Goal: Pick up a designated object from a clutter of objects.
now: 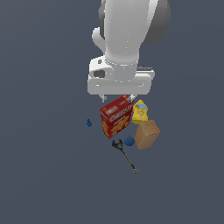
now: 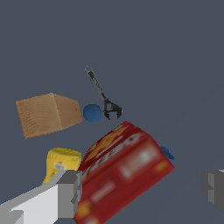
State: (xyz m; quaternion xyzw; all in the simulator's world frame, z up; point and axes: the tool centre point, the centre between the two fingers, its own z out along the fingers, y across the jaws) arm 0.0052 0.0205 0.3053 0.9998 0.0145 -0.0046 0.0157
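Approach stage: fingers (image 2: 142,192) spread open and empty above the red cracker box (image 1: 116,116); tan box (image 1: 146,134) rests ungrasped on the bench, right of the blue ball (image 1: 129,140); descent, grasp and lift remain.

Plain dark slate-blue floor (image 1: 43,175), flat and featureless, even soft light

The only thing apart from the task was the desk (image 1: 43,183), a flat, matte surface of even slate blue-grey. It filled the exterior view out to all four borders. In the wrist view the same desk (image 2: 175,52) lay behind everything, perhaps a shade lighter toward one side, though the render was too soft to be sure.
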